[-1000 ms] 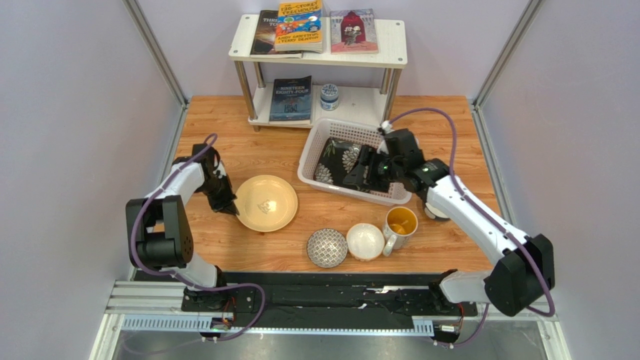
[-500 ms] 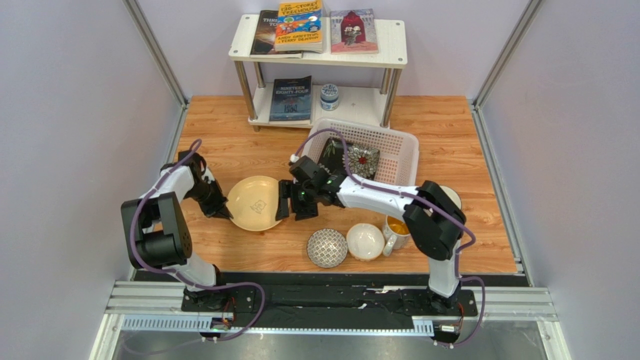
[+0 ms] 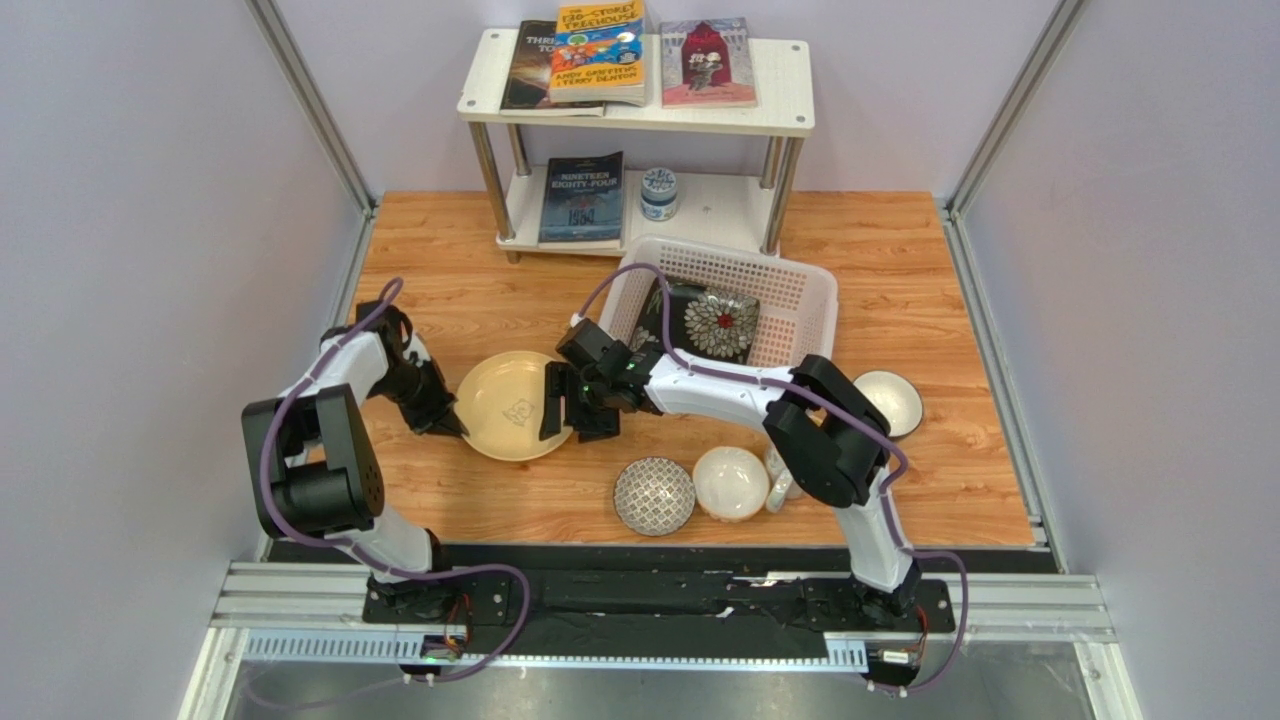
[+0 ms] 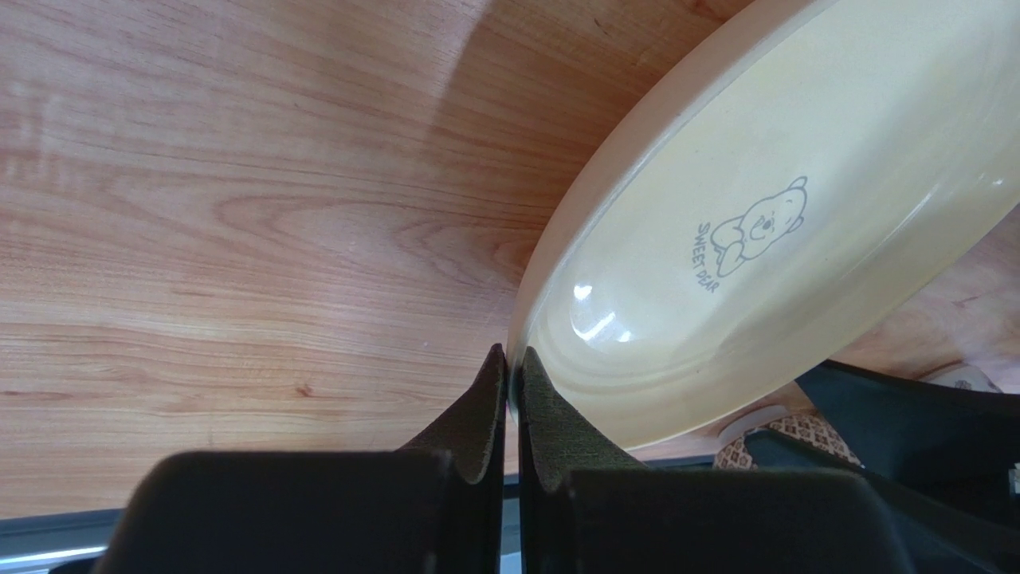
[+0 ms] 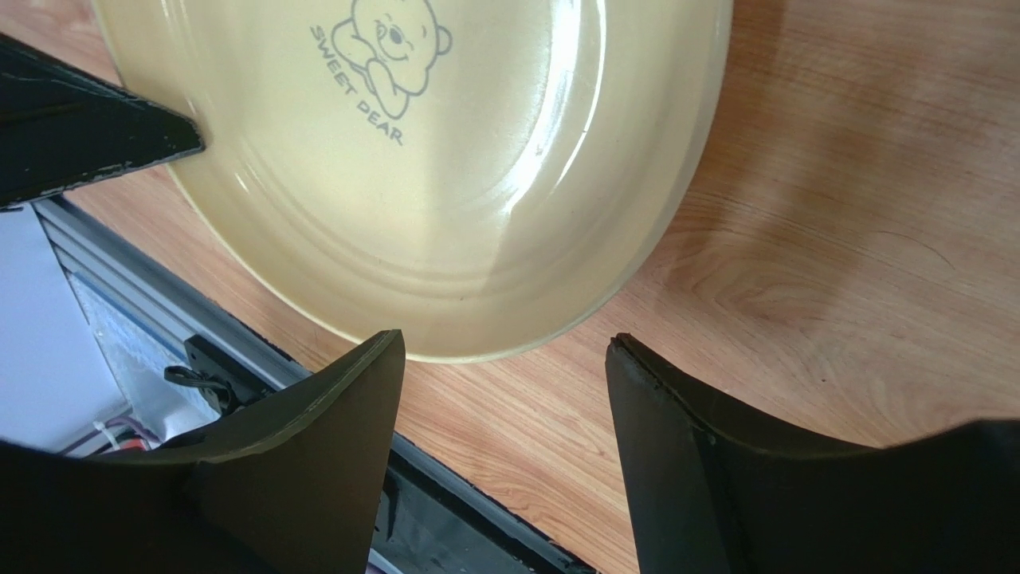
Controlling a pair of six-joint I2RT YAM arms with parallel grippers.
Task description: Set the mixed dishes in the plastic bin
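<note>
The round yellow plate (image 3: 508, 405) lies left of centre, its left rim pinched by my shut left gripper (image 3: 445, 423). In the left wrist view the plate (image 4: 766, 227) looks tilted, with my left gripper (image 4: 515, 368) closed on its edge. My right gripper (image 3: 565, 423) is open at the plate's right rim. In the right wrist view my right gripper (image 5: 503, 347) is open, with the plate (image 5: 419, 156) just ahead of the fingertips. The white bin (image 3: 801, 308) holds the black floral plate (image 3: 661, 318). A grey-patterned bowl (image 3: 655, 495), a white bowl (image 3: 732, 483) and a mostly hidden mug (image 3: 778, 480) sit near the front.
Another white bowl (image 3: 890, 402) sits at the right. A white two-tier shelf (image 3: 781, 105) with books and a blue-and-white jar (image 3: 657, 192) stands behind the bin. My right arm stretches across the table in front of the bin.
My right gripper left the bin and swung left to the yellow plate's right rim. The bin stayed in place. My left gripper drew the plate slightly left.
</note>
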